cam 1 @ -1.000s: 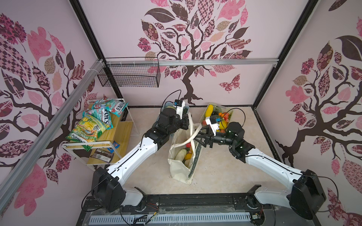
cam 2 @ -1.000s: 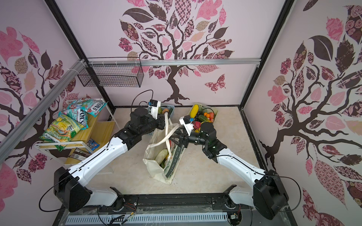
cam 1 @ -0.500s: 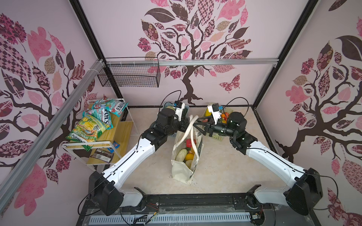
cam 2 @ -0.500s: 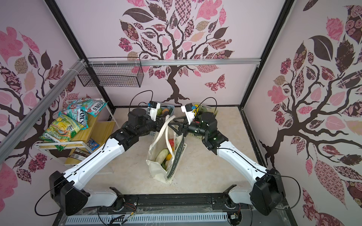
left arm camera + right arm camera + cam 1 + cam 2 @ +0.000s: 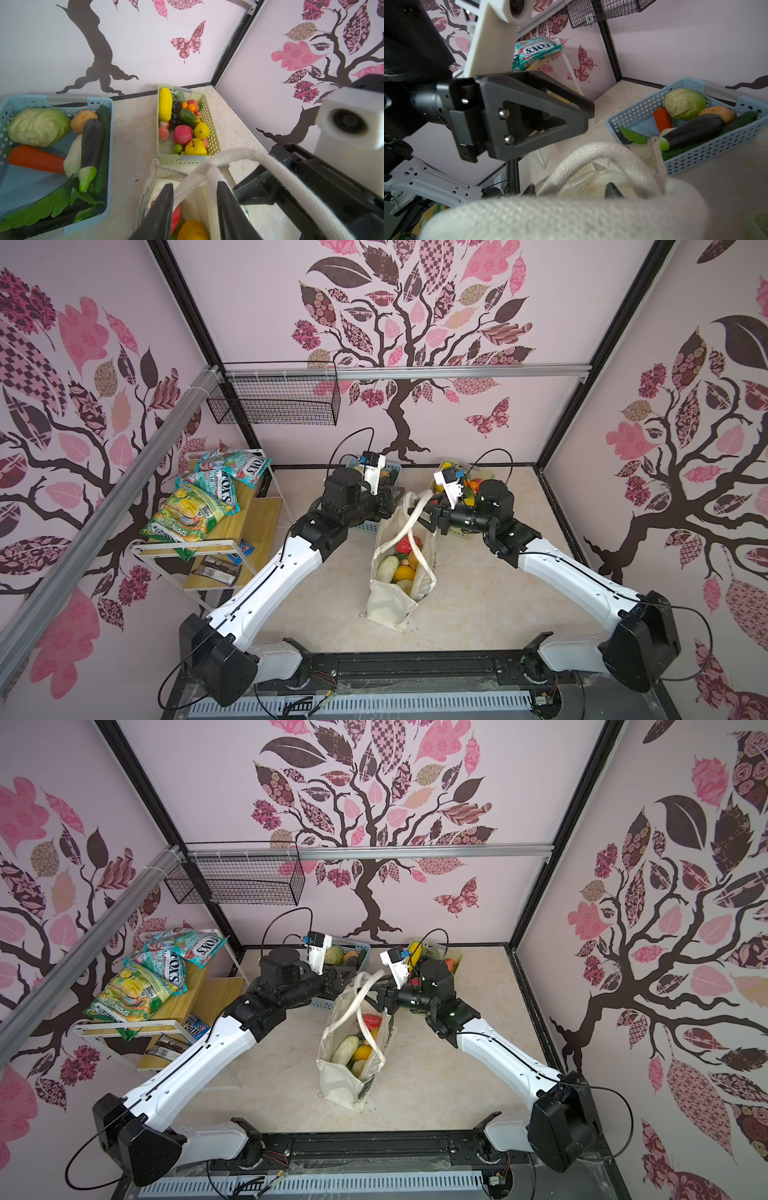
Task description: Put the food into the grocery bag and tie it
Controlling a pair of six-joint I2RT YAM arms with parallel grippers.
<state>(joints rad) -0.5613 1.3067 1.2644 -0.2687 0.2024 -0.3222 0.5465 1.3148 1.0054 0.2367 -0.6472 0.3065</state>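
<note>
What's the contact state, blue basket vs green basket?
Apart. Left wrist view shows bare floor between the blue basket and the green basket.

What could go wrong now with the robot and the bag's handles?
1. The left gripper has its fingers apart around a strap of the grocery bag, so the strap might slip out before a knot forms.
2. The bag is soft, open and loaded with food; a sideways tug could tip it and spill some.
3. The right gripper is very close to the left one over the bag's mouth, so they might bump.
</note>
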